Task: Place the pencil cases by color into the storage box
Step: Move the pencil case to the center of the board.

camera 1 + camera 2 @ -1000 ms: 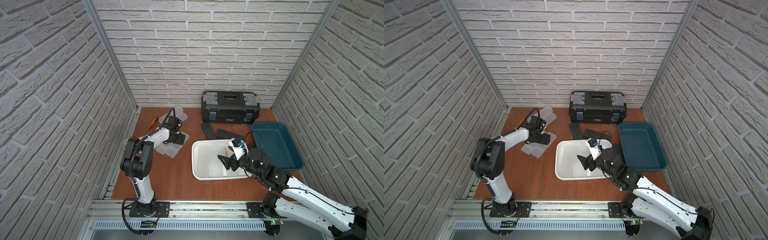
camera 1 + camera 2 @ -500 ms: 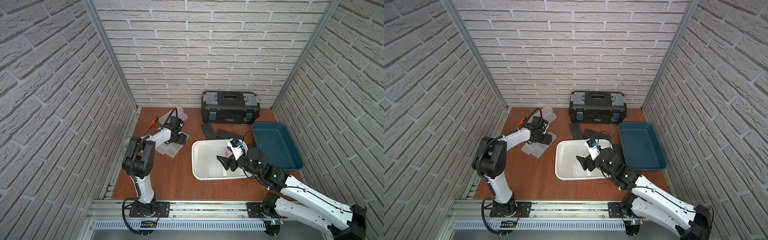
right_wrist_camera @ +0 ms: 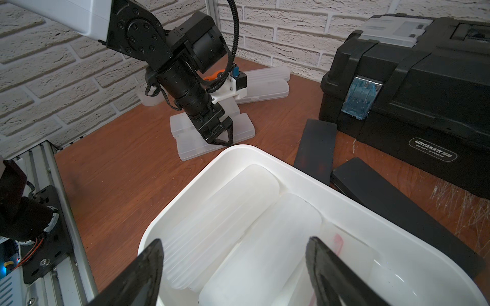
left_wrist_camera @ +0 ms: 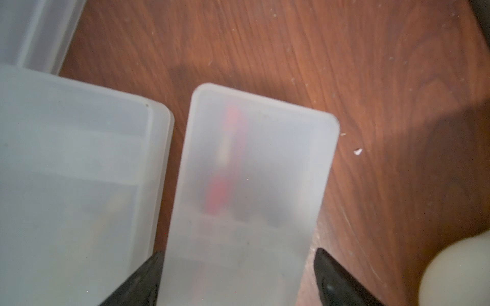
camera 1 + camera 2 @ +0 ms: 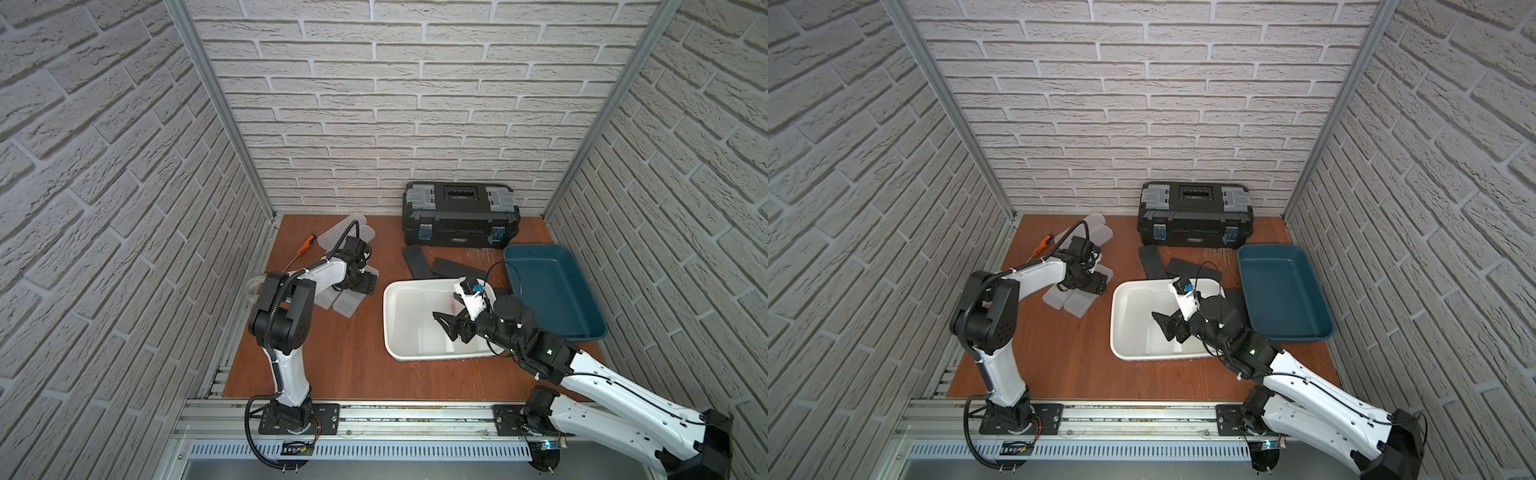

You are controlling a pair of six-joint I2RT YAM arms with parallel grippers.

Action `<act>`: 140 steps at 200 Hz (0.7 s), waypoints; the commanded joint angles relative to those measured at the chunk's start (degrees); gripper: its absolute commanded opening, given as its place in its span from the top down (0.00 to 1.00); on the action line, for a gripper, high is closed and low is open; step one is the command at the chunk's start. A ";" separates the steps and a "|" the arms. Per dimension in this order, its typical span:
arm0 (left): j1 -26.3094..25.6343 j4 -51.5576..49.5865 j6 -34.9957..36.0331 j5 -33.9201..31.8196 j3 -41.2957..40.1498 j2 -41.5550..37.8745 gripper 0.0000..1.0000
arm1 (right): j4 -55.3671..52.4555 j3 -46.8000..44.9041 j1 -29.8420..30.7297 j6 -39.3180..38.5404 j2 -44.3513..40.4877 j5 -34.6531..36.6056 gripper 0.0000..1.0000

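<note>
A frosted white pencil case (image 4: pixel 254 172) with red pens inside lies on the wooden table, beside another frosted case (image 4: pixel 79 172). My left gripper (image 4: pixel 238 253) is open and straddles its sides; one fingertip (image 4: pixel 156 261) touches an edge and the other stands a little off. In a top view the left gripper (image 5: pixel 365 286) is low over this cluster. The white storage box (image 5: pixel 390 299) holds a ribbed case (image 3: pixel 225 206) and a smooth case (image 3: pixel 265 243). My right gripper (image 3: pixel 233 240) hovers open above them, holding nothing. Two black cases (image 5: pixel 415 259) (image 5: pixel 453 266) lie behind the box.
A teal tray (image 5: pixel 536 249) sits right of the white box. A black toolbox (image 5: pixel 461 220) stands at the back wall. More frosted cases (image 5: pixel 340 230), an orange-handled screwdriver (image 5: pixel 306 245) and a clear tape roll (image 3: pixel 151 98) lie at the back left.
My left gripper has shifted slightly down over the frosted cases, and its jaws have narrowed a little. The right arm has barely moved.
</note>
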 commanded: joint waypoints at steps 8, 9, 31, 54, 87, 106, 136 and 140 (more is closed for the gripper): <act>-0.31 -1.27 -2.23 1.13 -2.72 -1.54 0.13 | 2.94 -0.64 0.27 -0.50 -0.22 -0.78 0.15; -0.29 -1.25 -2.35 1.17 -2.78 -1.61 0.13 | 2.92 -0.65 0.27 -0.52 -0.22 -0.79 0.15; -0.40 -1.22 -2.82 1.43 -4.29 -2.42 0.14 | 2.89 -0.58 0.27 -0.43 -0.22 -1.05 0.15; -0.40 -1.48 -2.86 0.94 -4.85 -2.88 0.14 | 2.90 -0.62 0.32 -0.45 -0.14 -1.49 0.16; -1.38 -3.48 -3.40 -0.33 -5.00 -3.98 0.14 | 2.85 -0.54 0.33 -0.45 -0.14 -1.45 0.16; -2.08 -4.31 -4.08 -1.48 -6.17 -5.55 0.14 | 2.94 -0.55 0.34 -0.45 -0.05 -1.66 0.15; -2.33 -4.85 -5.31 -2.35 -8.77 -8.03 0.14 | 3.07 -0.48 0.31 -0.36 0.13 -2.10 0.15; -2.42 -4.83 -5.57 -2.39 -9.24 -8.37 0.15 | 3.07 -0.50 0.35 -0.31 0.13 -2.18 0.16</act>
